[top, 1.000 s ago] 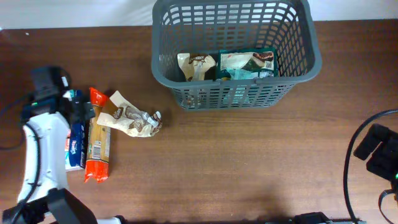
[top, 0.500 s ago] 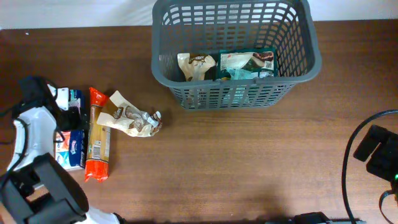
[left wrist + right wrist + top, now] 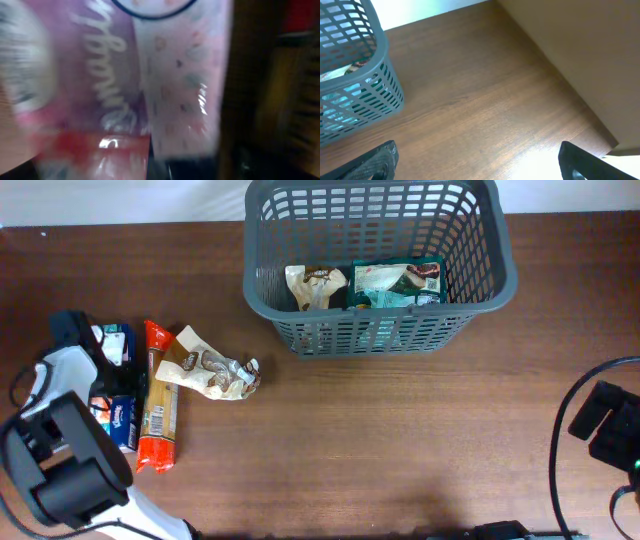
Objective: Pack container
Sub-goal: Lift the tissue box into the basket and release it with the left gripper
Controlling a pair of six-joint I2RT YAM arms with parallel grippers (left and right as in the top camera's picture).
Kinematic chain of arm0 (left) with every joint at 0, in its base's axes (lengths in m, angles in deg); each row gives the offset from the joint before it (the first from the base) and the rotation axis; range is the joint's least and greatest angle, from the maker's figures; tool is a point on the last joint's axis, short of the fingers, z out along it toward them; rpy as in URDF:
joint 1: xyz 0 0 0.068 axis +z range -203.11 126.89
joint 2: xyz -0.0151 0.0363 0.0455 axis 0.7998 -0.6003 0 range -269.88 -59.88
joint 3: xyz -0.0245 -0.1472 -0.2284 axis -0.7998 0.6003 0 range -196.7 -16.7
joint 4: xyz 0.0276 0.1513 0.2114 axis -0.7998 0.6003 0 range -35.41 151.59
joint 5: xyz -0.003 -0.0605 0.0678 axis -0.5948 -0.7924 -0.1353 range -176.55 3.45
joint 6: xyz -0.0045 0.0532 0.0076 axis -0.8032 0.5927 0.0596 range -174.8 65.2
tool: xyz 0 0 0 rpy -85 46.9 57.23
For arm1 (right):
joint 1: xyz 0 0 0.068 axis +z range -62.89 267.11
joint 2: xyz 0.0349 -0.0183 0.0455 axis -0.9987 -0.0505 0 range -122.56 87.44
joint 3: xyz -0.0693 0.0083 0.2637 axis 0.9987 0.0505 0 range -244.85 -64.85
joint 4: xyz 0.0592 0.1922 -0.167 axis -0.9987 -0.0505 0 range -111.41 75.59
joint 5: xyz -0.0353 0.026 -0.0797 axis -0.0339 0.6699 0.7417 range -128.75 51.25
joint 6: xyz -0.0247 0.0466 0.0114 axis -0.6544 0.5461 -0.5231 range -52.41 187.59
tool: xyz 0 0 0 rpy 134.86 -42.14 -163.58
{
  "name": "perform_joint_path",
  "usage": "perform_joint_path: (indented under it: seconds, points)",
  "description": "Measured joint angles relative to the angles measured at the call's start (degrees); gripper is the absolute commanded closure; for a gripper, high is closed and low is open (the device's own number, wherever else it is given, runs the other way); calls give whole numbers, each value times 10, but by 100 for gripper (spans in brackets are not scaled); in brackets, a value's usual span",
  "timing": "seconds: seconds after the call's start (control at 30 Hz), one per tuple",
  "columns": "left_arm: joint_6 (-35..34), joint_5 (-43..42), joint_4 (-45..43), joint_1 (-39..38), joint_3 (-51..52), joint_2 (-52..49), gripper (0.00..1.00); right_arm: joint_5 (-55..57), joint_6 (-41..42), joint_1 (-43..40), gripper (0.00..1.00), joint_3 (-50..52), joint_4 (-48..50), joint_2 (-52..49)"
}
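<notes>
Overhead view of a brown wooden table (image 3: 400,440). The container (image 3: 370,332), a large dark grey plastic basket with slotted lattice sides, stands at 12 o'clock near the far edge. Inside it lie a cream and brown snack packet (image 3: 315,285) and, at that packet's 3 o'clock, a green and white foil packet (image 3: 398,280).

At the table's 9 o'clock three more items lie side by side: a blue and white soft packet (image 3: 120,415), a long orange-red packet (image 3: 157,420) and a crumpled cream wrapper (image 3: 205,370). The left gripper (image 3: 112,373) sits low over the blue and white packet (its wrist camera shows only a blurred pink and white wrapper). Its claw is wide open.

The right gripper (image 3: 477,150) hangs at 4 o'clock above bare wood, its claw spread wide and holding nothing.
</notes>
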Motion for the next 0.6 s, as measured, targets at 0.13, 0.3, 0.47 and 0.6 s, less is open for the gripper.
perform_joint_path:
  seconds: [0.13,0.3,0.47,0.6]
  points:
    - [4,4,-3,0,-4,-17,76,0,-6,0,1,0,0,0]
    - [6,10,7,0,-16,-13,98,0,-6,0,1,0,0,0]
    - [0,4,113,-13,-96,-17,99,0,-7,0,0,1,0,1]
    - [-3,-6,124,-82,-335,-12,98,0,-6,0,1,2,0,3]
